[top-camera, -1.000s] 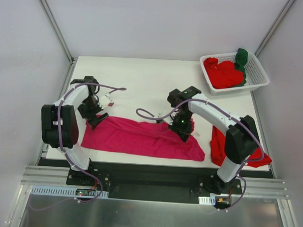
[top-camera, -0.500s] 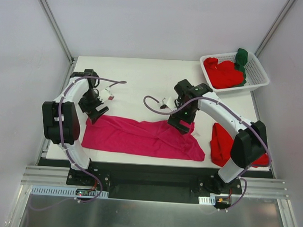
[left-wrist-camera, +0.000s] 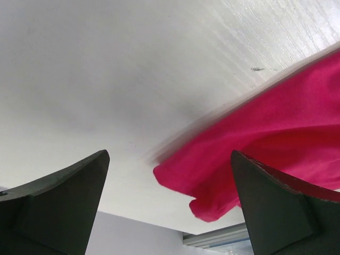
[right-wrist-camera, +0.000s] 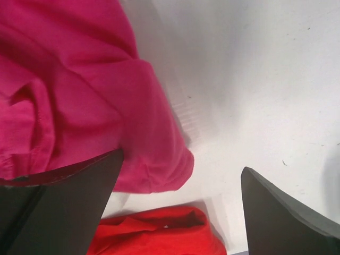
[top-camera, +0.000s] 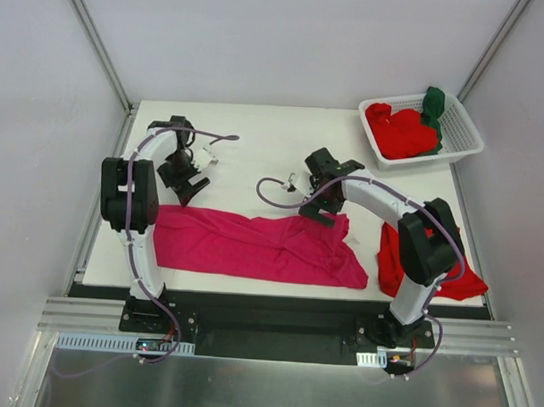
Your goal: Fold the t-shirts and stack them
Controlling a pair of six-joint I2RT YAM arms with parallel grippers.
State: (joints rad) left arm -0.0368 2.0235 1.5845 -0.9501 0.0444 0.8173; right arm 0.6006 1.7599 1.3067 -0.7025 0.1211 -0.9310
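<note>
A magenta t-shirt lies spread lengthwise along the near part of the white table. My left gripper hovers open just behind its far left corner, with nothing between the fingers. In the left wrist view that gripper frames the shirt's corner below. My right gripper stands open over the shirt's far right edge, holding nothing. The right wrist view shows this gripper above the magenta cloth and a red t-shirt. The red t-shirt lies at the near right, partly hidden by the right arm.
A white slotted basket stands at the far right corner with red shirts and a dark green one inside. Purple cables loop off both wrists over the table's middle. Metal frame posts rise at the back corners.
The right gripper has opened and moved back and down to the magenta shirt's far right edge. The left gripper has moved back and right, off the shirt's left corner.
</note>
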